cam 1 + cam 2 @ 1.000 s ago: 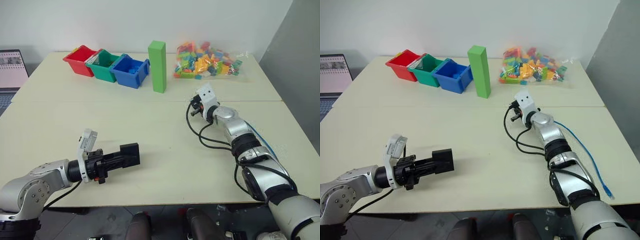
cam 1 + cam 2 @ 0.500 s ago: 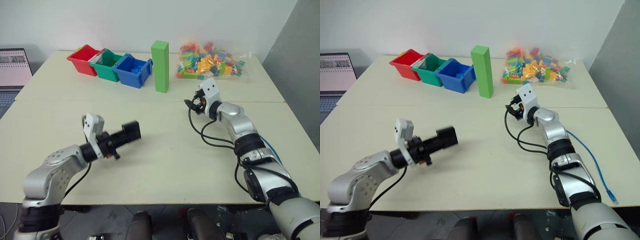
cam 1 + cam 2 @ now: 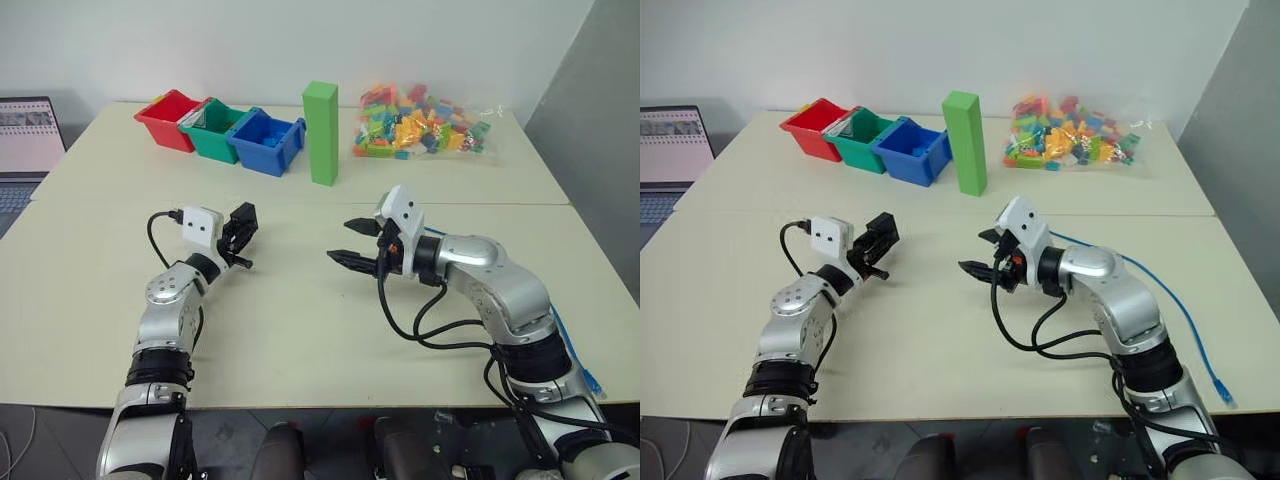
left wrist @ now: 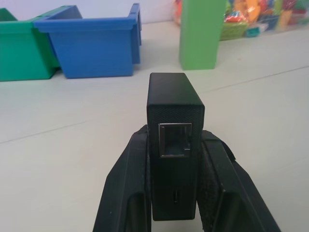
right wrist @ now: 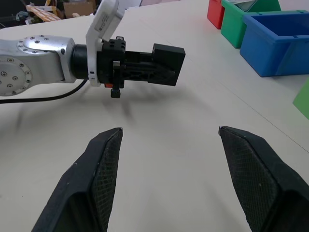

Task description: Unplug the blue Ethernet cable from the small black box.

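My left gripper (image 3: 240, 228) is shut on the small black box (image 4: 175, 104) and holds it just above the table at the left, pointing away from me. The box's port (image 4: 175, 140) has nothing in it. My right gripper (image 3: 982, 251) hangs open and empty over the middle of the table, pointing left at the box (image 5: 167, 62) with a gap between them. The blue Ethernet cable (image 3: 1185, 318) lies loose on the table behind my right arm. It runs toward the front right edge and ends in a clear plug (image 3: 1217, 381).
At the back stand a red bin (image 3: 167, 118), a green bin (image 3: 212, 129) and a blue bin (image 3: 265, 142). Right of them are a tall green block (image 3: 321, 133) and a bag of coloured bricks (image 3: 418, 127). A laptop (image 3: 25, 135) sits at the far left.
My left gripper has swung the box forward and now points away from me. My right gripper has opened, drawn back from the far right and turned to face left.
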### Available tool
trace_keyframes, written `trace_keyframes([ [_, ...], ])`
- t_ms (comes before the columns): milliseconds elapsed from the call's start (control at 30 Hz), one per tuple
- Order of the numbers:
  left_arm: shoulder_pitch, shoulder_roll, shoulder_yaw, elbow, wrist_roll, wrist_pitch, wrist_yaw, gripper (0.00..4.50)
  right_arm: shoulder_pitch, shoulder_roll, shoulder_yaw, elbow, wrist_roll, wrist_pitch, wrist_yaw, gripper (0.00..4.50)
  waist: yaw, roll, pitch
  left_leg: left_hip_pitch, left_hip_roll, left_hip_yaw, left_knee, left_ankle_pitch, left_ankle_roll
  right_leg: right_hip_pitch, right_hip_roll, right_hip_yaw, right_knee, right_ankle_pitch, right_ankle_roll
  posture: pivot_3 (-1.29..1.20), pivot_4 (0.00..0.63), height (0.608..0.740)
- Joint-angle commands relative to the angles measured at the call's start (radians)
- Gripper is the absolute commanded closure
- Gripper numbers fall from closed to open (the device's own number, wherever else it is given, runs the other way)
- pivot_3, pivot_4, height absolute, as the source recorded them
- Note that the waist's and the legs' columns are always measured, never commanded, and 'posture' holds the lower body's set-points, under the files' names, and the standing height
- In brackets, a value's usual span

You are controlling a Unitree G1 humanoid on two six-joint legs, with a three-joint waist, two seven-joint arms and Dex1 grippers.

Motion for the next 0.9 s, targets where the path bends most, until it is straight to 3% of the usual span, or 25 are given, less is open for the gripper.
trace_keyframes([
  [33,-0.016,-0.009,0.001,0.076,0.007,-0.054,-0.030,3.00,0.005,0.005,-0.003,-0.072,0.022,0.026,-0.023,1.13,0.000,0.000,0.000,0.000,0.000,0.000,0.000,0.000,0.000,0.000,0.000,0.000,0.000,0.000,0.000,0.00,0.150,0.740],
  [67,-0.015,-0.009,0.006,0.088,0.005,-0.060,-0.033,2.94,0.005,0.004,-0.003,-0.077,0.023,0.031,-0.026,1.13,0.000,0.000,0.000,0.000,0.000,0.000,0.000,0.000,0.000,0.000,0.000,0.000,0.000,0.000,0.000,0.00,0.150,0.740],
  [333,0.026,-0.002,0.029,0.064,-0.017,-0.053,-0.066,1.15,0.002,0.003,-0.003,-0.082,0.023,0.042,-0.036,1.13,-0.001,0.000,0.000,0.000,0.000,0.000,0.000,0.000,0.000,0.000,0.000,0.000,0.000,0.000,0.000,0.00,0.150,0.740],
  [467,0.111,0.019,0.040,-0.069,-0.026,0.021,-0.044,0.35,0.011,-0.001,0.006,-0.089,0.017,0.038,-0.040,1.13,-0.005,0.000,0.000,0.000,0.000,0.000,0.000,0.000,0.000,0.000,0.000,0.000,0.000,0.000,0.000,0.00,0.150,0.740],
  [700,0.378,0.144,0.062,-0.502,-0.025,0.268,-0.031,0.35,0.080,-0.039,-0.036,-0.076,0.004,0.004,-0.053,1.13,-0.021,0.000,0.000,0.001,0.001,0.000,-0.001,0.000,0.000,0.000,0.000,0.000,0.000,0.000,0.000,0.00,0.150,0.740],
  [900,0.518,0.302,0.179,-0.700,-0.116,0.412,-0.131,0.35,0.163,-0.154,-0.128,-0.067,0.046,-0.094,0.057,1.13,-0.018,-0.001,0.000,0.001,0.001,-0.001,-0.001,0.000,0.000,0.000,0.000,0.000,0.000,-0.003,0.005,0.00,0.150,0.740],
])
